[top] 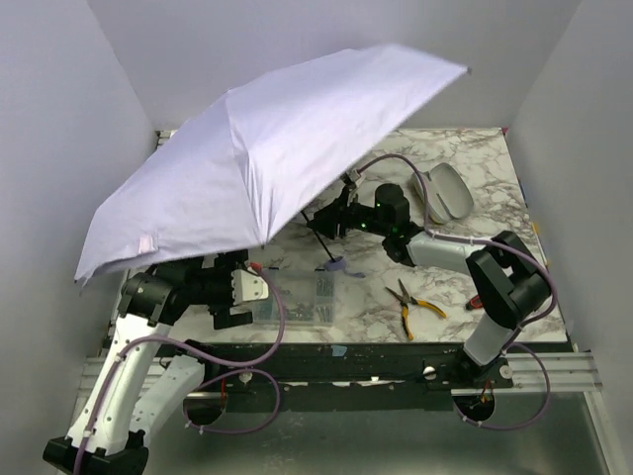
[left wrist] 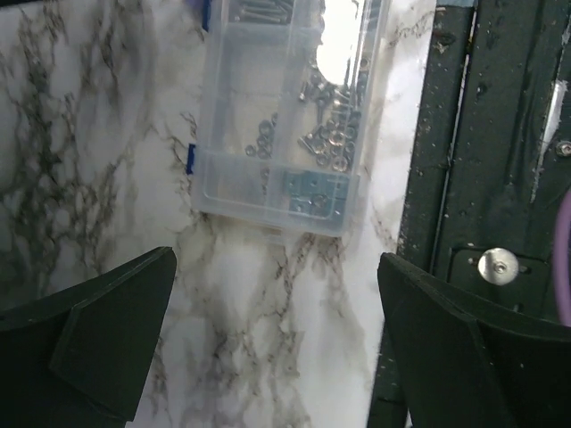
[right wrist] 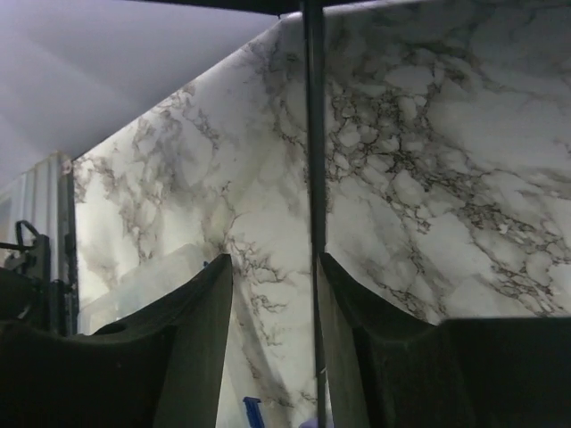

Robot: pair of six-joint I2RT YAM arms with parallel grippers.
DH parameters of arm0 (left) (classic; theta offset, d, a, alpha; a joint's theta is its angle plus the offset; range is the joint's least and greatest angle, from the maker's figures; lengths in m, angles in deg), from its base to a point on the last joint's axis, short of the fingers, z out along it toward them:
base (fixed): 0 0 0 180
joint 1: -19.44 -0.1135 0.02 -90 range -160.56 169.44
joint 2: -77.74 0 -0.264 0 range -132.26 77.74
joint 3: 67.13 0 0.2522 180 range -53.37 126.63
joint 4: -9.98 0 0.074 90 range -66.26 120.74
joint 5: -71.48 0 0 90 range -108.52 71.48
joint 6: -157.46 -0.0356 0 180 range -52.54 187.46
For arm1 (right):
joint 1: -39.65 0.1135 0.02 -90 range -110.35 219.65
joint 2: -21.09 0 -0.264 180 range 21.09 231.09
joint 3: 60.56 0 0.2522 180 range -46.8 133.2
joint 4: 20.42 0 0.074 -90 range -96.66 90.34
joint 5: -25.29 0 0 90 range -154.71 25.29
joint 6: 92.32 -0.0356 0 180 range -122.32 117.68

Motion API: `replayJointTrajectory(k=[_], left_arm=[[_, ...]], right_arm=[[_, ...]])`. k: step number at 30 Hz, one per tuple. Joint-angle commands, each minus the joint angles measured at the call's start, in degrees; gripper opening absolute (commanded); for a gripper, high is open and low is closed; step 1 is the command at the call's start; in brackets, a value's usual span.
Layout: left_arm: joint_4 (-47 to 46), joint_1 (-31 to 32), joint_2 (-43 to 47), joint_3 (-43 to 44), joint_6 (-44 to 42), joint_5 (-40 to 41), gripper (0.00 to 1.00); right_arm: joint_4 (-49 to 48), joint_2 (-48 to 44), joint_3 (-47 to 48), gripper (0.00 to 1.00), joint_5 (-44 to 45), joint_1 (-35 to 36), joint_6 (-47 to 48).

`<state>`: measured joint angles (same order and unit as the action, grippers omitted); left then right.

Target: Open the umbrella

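Left fingers (left wrist: 107, 339) are spread wide, nothing gripped. Right fingers (right wrist: 178, 357) are set narrowly apart, shaft (right wrist: 314, 178) between, not clamped. 1 umbrella (top: 267, 148) is seen opened over desk (top: 475, 178). 1 box (left wrist: 285, 134), 1 pliers (top: 410, 302) counted.

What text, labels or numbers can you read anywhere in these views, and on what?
None can be read in any view.
The clear box of screws, the pliers, the umbrella and the pale sleeve show no print; any marking elsewhere is too small to tell.
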<state>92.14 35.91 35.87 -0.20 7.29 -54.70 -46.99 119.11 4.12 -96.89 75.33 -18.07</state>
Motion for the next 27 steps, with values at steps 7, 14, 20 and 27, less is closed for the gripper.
replayJointTrajectory(k=[7,14,20,27], left_arm=[[7.7,0.93,6.64,-5.79,5.14,13.18,0.99],[5.4,0.94,6.98,-11.75,8.86,23.5,0.99],[-5.45,1.02,11.04,-15.92,11.35,28.76,0.98],[-18.1,1.03,14.8,-22.65,10.42,38.77,0.99]], right_arm=[[9.17,-7.63,-2.92,0.67,3.7,0.42,9.82],[26.1,-16.88,-1.96,0.98,8.46,0.42,19.48],[41.6,-26.89,-2.58,1.0,14.04,0.39,28.62],[49.92,-38.7,-7.07,1.0,24.14,0.35,33.65]])
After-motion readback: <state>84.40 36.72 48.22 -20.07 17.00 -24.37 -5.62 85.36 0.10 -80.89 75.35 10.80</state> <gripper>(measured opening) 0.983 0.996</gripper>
